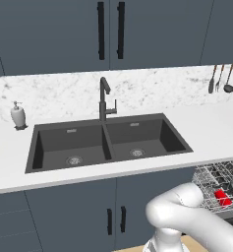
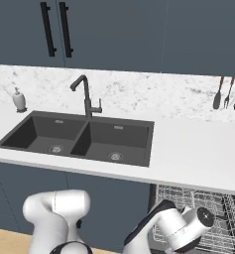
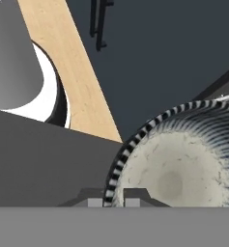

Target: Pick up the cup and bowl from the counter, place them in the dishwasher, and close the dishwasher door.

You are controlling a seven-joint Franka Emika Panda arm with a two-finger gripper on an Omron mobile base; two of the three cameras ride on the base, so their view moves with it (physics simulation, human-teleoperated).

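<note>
Red cup (image 1: 223, 197) in rack — bowl (image 3: 176, 169) rim pinched.

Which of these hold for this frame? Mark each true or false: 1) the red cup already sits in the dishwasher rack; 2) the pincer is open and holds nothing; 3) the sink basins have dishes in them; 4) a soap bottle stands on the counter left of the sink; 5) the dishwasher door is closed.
1) True: the cup lies in the dishwasher rack.
2) False: the pincer is shut on the rim of the bowl.
3) False: both basins of the sink hold no dishes.
4) True: the soap bottle stands on the counter left of the sink.
5) False: the rack is pulled out, so the dishwasher is open.
</note>
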